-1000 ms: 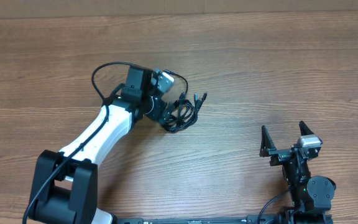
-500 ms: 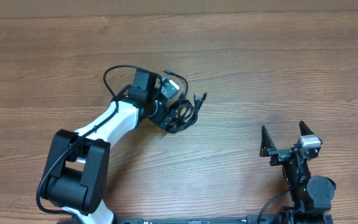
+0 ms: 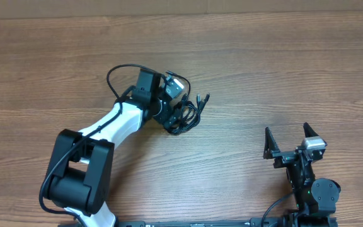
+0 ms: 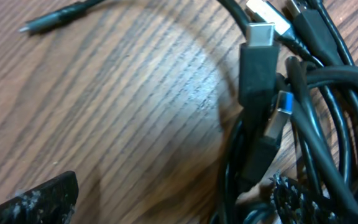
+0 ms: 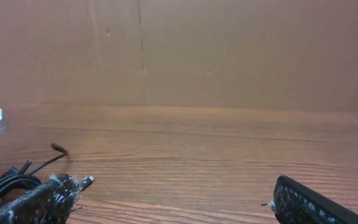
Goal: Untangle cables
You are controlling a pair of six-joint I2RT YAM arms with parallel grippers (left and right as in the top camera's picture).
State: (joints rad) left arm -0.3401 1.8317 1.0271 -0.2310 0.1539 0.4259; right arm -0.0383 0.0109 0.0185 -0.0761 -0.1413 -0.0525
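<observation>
While my left pincer (image 3: 171, 113) stands as wide open as it goes, with nothing between its pads, it now sits right at the left edge of the tangled cables (image 3: 185, 116). In the left wrist view one fingertip (image 4: 37, 202) is over bare wood and the other (image 4: 289, 194) is in among the black loops. I cannot tell whether that one is pressing on a cord or only lying against it.

Over the last second my left arm swings in. The forearm and elbow come round to the right, and the wrist slides a little nearer the bundle and settles there. The knot itself does not shift, so I have only reached it and nothing is loosened yet.

Close ahead of the pincer, a USB-C plug (image 4: 263, 36) and a USB-A plug with a blue insert (image 4: 280, 115) lie across the loops. One thin stray end (image 4: 55, 18) runs off alone over the wooden table (image 3: 282, 69). From overhead, two more plug tips (image 3: 201, 99) poke out at the bundle's upper right.

My right pincer (image 3: 288, 135) has not stirred. It is fully open and empty, well apart from the knot near the right front of the table, and its own camera catches the cables (image 5: 5, 183) only at the far left.

I judge the approach done. Next comes closing on a single strand or plug, not a whole handful of loops, which would drag the knot along instead of opening it.
</observation>
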